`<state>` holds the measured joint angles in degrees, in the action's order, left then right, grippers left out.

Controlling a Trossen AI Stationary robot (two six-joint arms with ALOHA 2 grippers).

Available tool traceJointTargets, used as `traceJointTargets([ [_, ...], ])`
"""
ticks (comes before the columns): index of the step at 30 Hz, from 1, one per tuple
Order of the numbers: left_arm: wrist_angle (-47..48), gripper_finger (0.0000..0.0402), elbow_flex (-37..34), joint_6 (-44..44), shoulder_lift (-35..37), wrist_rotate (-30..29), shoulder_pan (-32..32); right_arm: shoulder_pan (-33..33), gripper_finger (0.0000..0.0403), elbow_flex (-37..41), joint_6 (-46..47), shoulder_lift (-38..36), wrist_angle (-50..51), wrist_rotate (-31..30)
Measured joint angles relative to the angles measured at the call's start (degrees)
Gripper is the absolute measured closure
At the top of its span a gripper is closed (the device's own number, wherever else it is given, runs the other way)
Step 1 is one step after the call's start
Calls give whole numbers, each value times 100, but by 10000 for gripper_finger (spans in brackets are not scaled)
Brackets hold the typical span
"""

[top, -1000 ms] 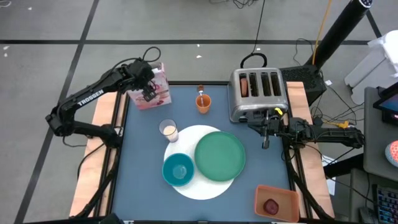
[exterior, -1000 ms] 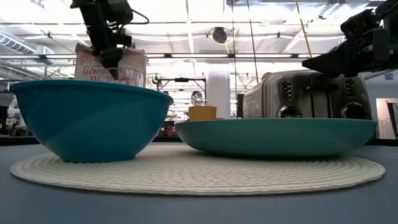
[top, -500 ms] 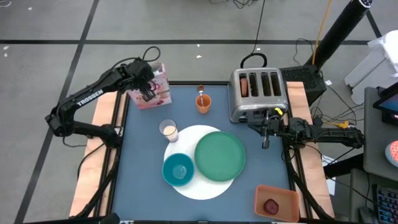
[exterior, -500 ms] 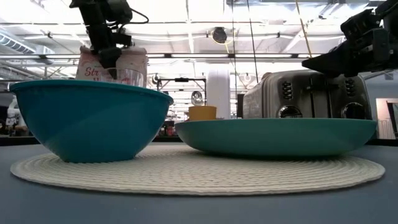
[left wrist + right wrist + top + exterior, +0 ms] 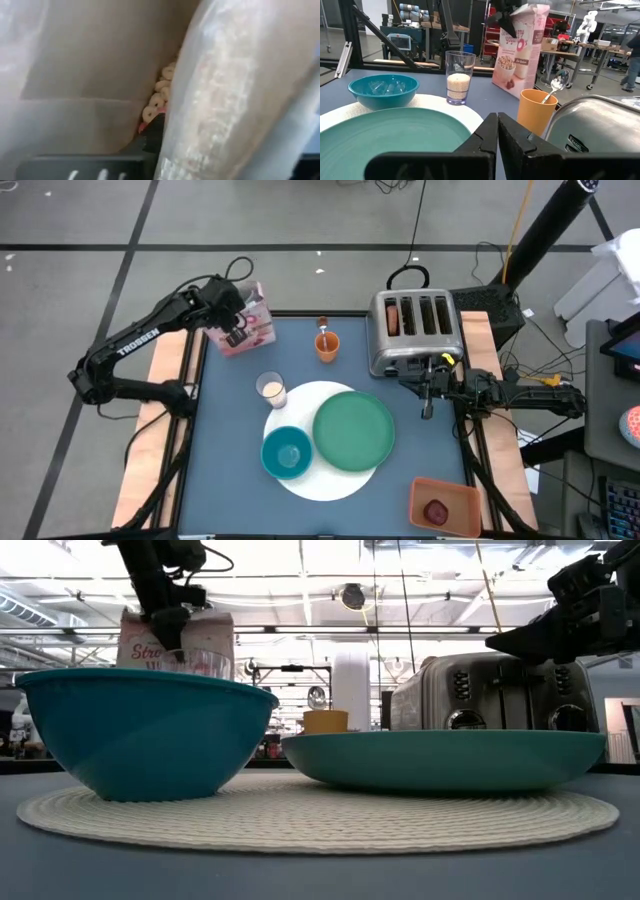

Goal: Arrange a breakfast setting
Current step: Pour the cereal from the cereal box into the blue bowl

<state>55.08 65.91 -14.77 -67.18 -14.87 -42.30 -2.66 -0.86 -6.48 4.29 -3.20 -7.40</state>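
A pink cereal box [image 5: 250, 325] stands at the table's far left; it also shows in the right wrist view [image 5: 520, 45]. My left gripper [image 5: 235, 330] is shut on its open top. The white mat [image 5: 300, 475] carries the green plate [image 5: 353, 430] and the teal bowl [image 5: 286, 452]. The glass of pale grains stands at the mat's far edge. The orange cup [image 5: 327, 346] holds the spoon [image 5: 322, 326]. My right gripper [image 5: 427, 408] is shut and empty, in front of the toaster [image 5: 415, 330]. My left gripper holds the cereal box by the rim of its open top [image 5: 512, 15], coming from above. One finger [image 5: 152, 137] is inside the box, between the cardboard wall and the clear inner bag of cereal rings. The other finger is hidden. The box stays nearly upright.
The toaster has something brown in its left slot [image 5: 394, 315]. An orange tray [image 5: 445, 505] at the near right corner holds the dark-red fruit [image 5: 436, 511]. The ring bread does not show outside the toaster.
My left gripper has risen a little, and the cereal box's top has gone with it. My right gripper has kept still.
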Motion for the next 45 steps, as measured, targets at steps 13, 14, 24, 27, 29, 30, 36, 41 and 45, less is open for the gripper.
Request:
traceJointTargets([
  [13, 8, 396, 10, 25, 116, 30, -4, 0, 394, -1, -26, 1, 0, 0],
  [14, 7, 396, 12, 25, 118, 28, -4, 0, 394, 1, -28, 1, 0, 0],
  [24, -38, 396, 25, 51, 252, 20, 88, 0, 394, 0, 865, 0, -398, -2],
  [27, -99, 396, 31, 87, 398, 7, 168, 0, 394, 0, 1131, 0, -637, -4],
  [29, -95, 396, 31, 152, 531, 4, 215, 0, 394, 1, 1271, -1, -748, -3],
  [30, -100, 396, 31, 183, 601, 5, 243, 0, 394, 1, 1325, 1, -812, -4],
  [36, -174, 396, 33, 218, 1058, 4, 442, 0, 381, 1, 1530, 1, -1143, -59],
  [41, -165, 397, 33, 326, 1396, 7, 581, 0, 320, -1, 1780, -1, -1376, -553],
  [45, -167, 397, 36, 337, 1630, 6, 676, 4, 249, -1, 1796, -1, -1450, -754],
])
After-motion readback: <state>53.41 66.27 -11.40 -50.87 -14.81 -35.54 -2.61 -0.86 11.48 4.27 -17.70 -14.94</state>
